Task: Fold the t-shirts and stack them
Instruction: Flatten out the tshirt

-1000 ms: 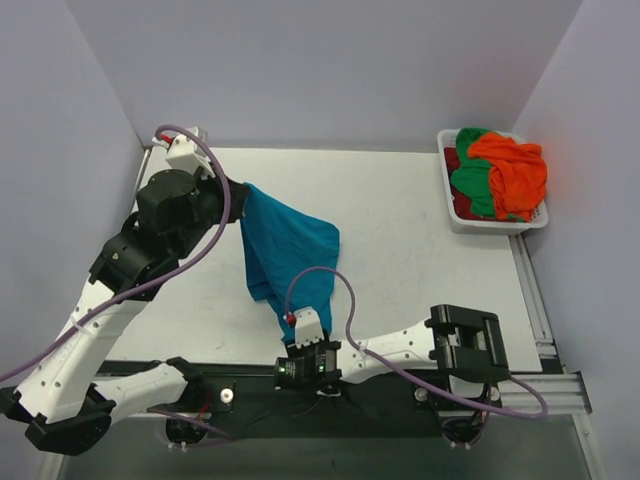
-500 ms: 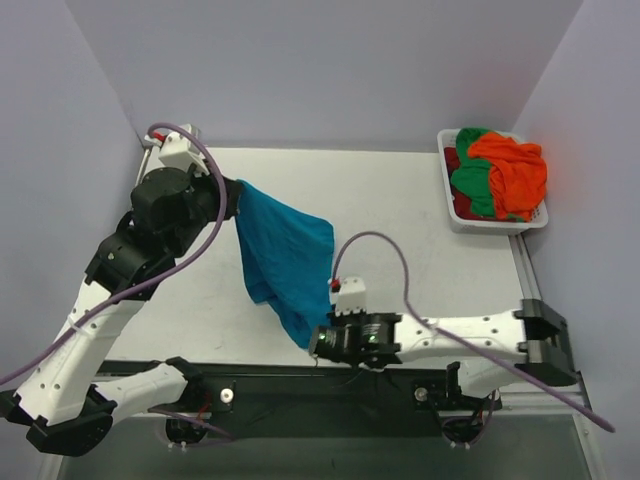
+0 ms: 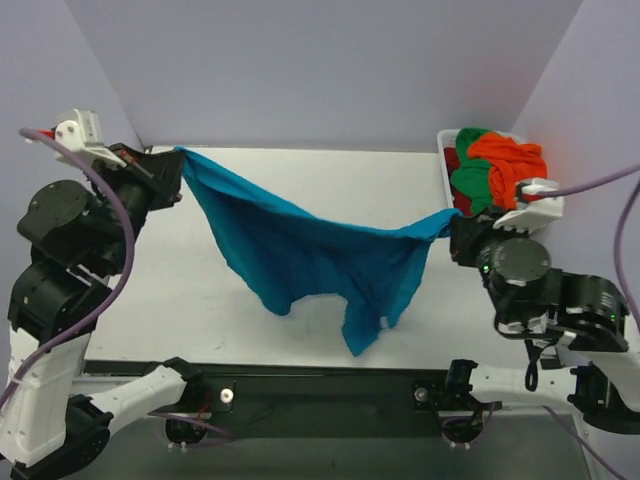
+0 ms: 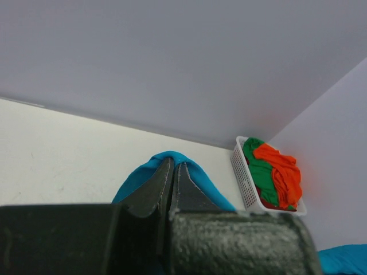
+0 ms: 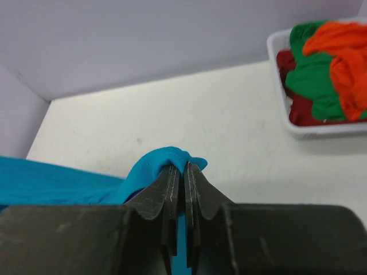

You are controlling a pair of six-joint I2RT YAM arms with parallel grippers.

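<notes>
The teal blue t-shirt (image 3: pixel 300 255) hangs stretched in the air between both arms above the table. My left gripper (image 3: pixel 178 172) is shut on its left end at the far left; the cloth wraps over the tips in the left wrist view (image 4: pixel 172 161). My right gripper (image 3: pixel 455 232) is shut on its right end beside the basket; the cloth bunches over the tips in the right wrist view (image 5: pixel 180 166). The shirt's lower edge and a sleeve droop toward the table. The orange (image 3: pixel 515 165), green (image 3: pixel 470 180) and dark red (image 3: pixel 452 160) t-shirts lie heaped in the basket.
The white plastic basket (image 3: pixel 480 222) stands at the table's far right corner, just behind my right gripper; it also shows in the left wrist view (image 4: pixel 243 177) and the right wrist view (image 5: pixel 278 97). White tabletop (image 3: pixel 330 185) lies under the shirt. Lilac walls close in behind and on both sides.
My right gripper has swept from the near front edge to the far right with one end of the teal shirt. My left arm rose and drew back left. The shirt is now spread wide.
</notes>
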